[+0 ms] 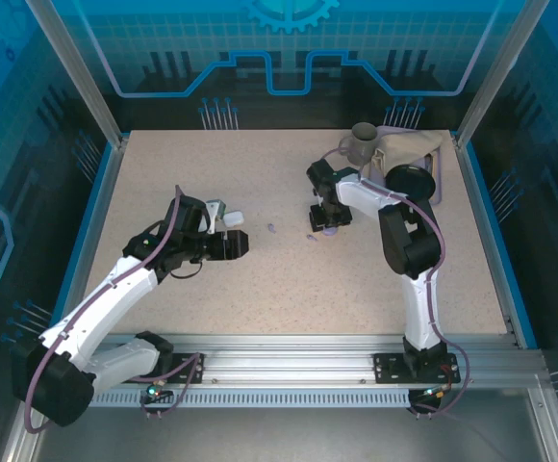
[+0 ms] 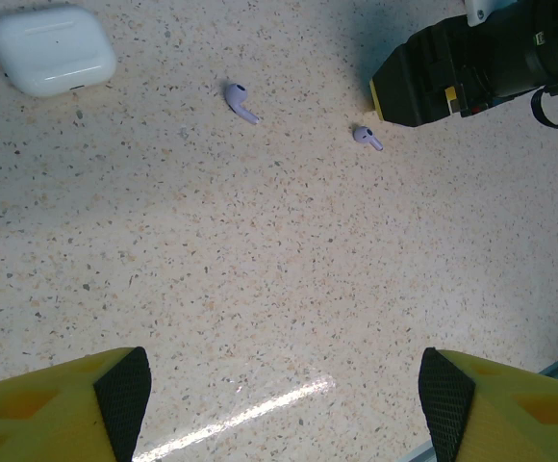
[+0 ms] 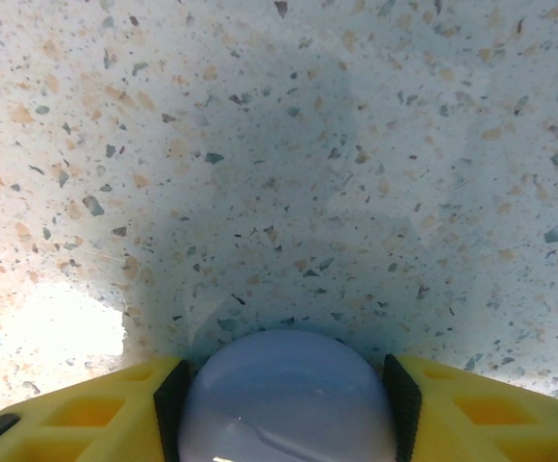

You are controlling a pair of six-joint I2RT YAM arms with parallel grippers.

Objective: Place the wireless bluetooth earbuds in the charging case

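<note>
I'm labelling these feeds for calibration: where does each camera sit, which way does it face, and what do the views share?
Top external: above and behind the bases, looking down on the table; both arms, left gripper and right gripper show.
Left wrist: faces down past its yellow fingers at the white charging case and two lavender earbuds.
Right wrist: faces the tabletop close up, round lavender case between its fingers.
Shared: top external and left wrist both show earbuds and white charging case.

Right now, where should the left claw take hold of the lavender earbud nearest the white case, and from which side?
Grip the lavender earbud across its rounded head, the left claw coming straight down. It lies flat on the table, head toward the white case; the thin stem looks too slim for a sure pinch.
</note>
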